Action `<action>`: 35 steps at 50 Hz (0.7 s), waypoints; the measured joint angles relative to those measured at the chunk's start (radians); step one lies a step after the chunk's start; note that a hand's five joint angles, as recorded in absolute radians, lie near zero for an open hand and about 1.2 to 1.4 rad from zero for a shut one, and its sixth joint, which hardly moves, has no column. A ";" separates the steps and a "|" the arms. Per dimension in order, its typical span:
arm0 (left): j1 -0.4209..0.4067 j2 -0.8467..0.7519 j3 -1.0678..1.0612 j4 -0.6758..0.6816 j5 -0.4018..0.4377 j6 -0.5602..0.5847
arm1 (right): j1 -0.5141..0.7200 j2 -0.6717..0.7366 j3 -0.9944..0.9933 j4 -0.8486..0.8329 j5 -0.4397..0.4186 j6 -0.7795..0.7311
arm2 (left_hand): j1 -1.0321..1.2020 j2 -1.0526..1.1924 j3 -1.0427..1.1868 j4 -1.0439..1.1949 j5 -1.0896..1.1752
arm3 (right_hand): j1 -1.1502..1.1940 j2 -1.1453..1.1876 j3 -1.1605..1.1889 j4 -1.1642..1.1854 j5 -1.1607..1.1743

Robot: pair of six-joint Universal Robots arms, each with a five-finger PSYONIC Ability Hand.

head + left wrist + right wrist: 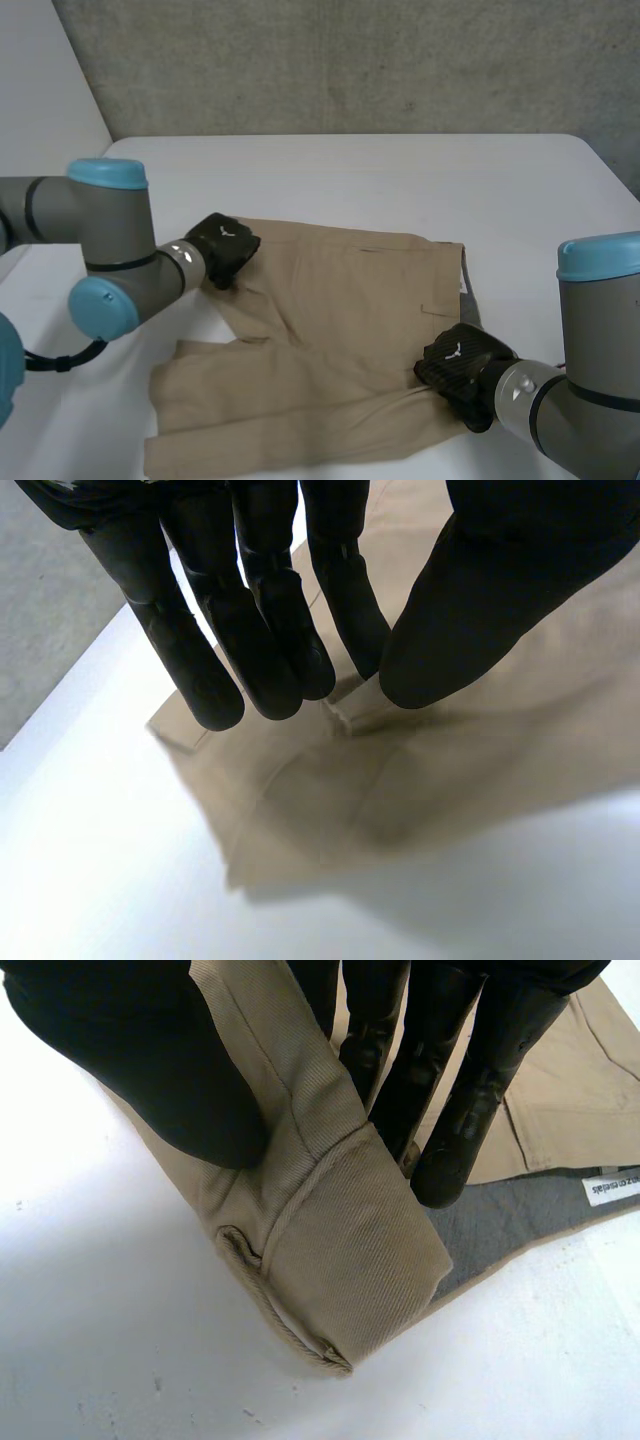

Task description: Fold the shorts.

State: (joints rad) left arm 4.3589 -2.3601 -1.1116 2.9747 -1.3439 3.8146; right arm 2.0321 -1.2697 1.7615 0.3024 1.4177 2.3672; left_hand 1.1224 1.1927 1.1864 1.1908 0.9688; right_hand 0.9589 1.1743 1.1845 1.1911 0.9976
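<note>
Two legs of the khaki shorts [340,310] lay spread side by side on the white tabletop [380,180], waistband toward the right arm. No fold appeared complete, so the task was judged to be at its first fold, with all folding left. At the far leg's hem, the left robot hand [222,250] appeared to pinch the cloth between nearly straight fingers and thumb. The right robot hand [462,368] was clamped on the near waistband corner, thumb against fingers.
</note>
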 measured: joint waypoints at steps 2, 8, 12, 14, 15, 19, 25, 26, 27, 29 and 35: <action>0.009 0.012 -0.017 0.000 -0.008 0.009 | 0.000 0.000 0.000 0.000 0.000 0.000 | 0.000 0.000 0.000 0.000 0.000 | 0.000 0.000 0.000 0.000 0.000; 0.046 0.072 -0.107 -0.003 -0.025 0.057 | 0.001 -0.002 0.000 0.000 0.001 0.001 | 0.000 0.000 0.000 0.000 0.000 | 0.000 0.000 0.000 0.000 0.000; 0.056 0.114 -0.165 -0.011 -0.032 0.068 | 0.001 -0.003 0.002 0.000 0.001 0.001 | 0.000 0.000 0.000 0.000 0.000 | 0.000 0.000 0.000 0.000 0.000; 0.067 0.160 -0.226 -0.018 -0.041 0.073 | 0.001 -0.005 0.003 0.000 0.001 0.001 | 0.000 0.001 0.000 0.000 0.000 | 0.000 0.000 0.000 0.000 0.000; 0.067 0.160 -0.226 -0.018 -0.041 0.073 | 0.001 -0.005 0.003 0.000 0.001 0.001 | 0.000 0.001 0.000 0.000 0.000 | 0.000 0.000 0.000 0.000 0.000; 0.094 0.239 -0.323 -0.026 -0.055 0.075 | 0.001 -0.005 0.003 0.000 0.000 0.001 | 0.000 0.002 0.003 0.000 0.000 | 0.000 0.000 0.000 0.000 0.000; 0.107 0.340 -0.440 -0.036 -0.062 0.076 | 0.003 -0.004 0.006 -0.001 0.000 0.001 | 0.000 0.002 0.004 0.004 0.000 | 0.000 0.000 0.000 0.000 0.000; 0.106 0.351 -0.455 -0.038 -0.062 0.076 | 0.003 -0.004 0.007 -0.001 0.000 0.001 | 0.000 0.002 0.004 0.004 0.000 | 0.000 0.000 0.000 0.000 0.000; 0.105 0.360 -0.465 -0.039 -0.062 0.076 | 0.004 -0.004 0.007 -0.001 0.000 0.001 | 0.000 0.002 0.004 0.004 0.000 | 0.000 0.000 0.000 0.000 0.000; 0.101 0.377 -0.489 -0.042 -0.062 0.076 | 0.004 -0.004 0.009 -0.002 0.000 0.001 | 0.000 0.002 0.004 0.004 0.000 | 0.000 0.000 0.000 0.000 0.000; 0.087 0.402 -0.500 -0.045 -0.075 0.079 | 0.002 -0.005 0.009 -0.002 0.000 0.001 | 0.000 -0.012 -0.009 -0.010 0.000 | 0.000 0.000 0.000 0.000 0.000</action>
State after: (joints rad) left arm 4.4457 -1.9586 -1.6120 2.9294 -1.4184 3.8936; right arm 2.0341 -1.2743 1.7710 0.3006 1.4174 2.3685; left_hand 1.1223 1.1810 1.1775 1.1806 0.9686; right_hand 0.9589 1.1743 1.1845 1.1910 0.9975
